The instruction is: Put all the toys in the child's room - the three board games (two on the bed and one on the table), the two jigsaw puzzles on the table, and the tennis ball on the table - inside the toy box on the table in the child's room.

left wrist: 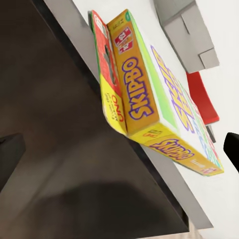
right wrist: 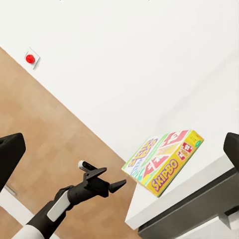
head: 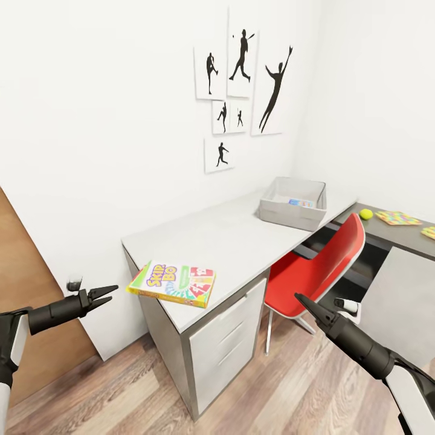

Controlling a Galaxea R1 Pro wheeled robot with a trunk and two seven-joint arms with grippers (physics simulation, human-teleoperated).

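Observation:
A yellow-green-red Skip-Bo board game lies flat on the near left corner of the table, jutting over the edge. My left gripper hovers open just left of it, not touching; the board game sits between its fingers ahead. My right gripper hangs in front of the red chair, fingers spread, nothing held. The grey toy box stands at the table's far end with a blue board game inside. The tennis ball and two jigsaw puzzles rest on the dark lower section.
A red chair is tucked under the table, right of the white drawer unit. A brown door stands behind my left arm. Silhouette posters hang on the white wall. Wood floor lies in front of the drawers.

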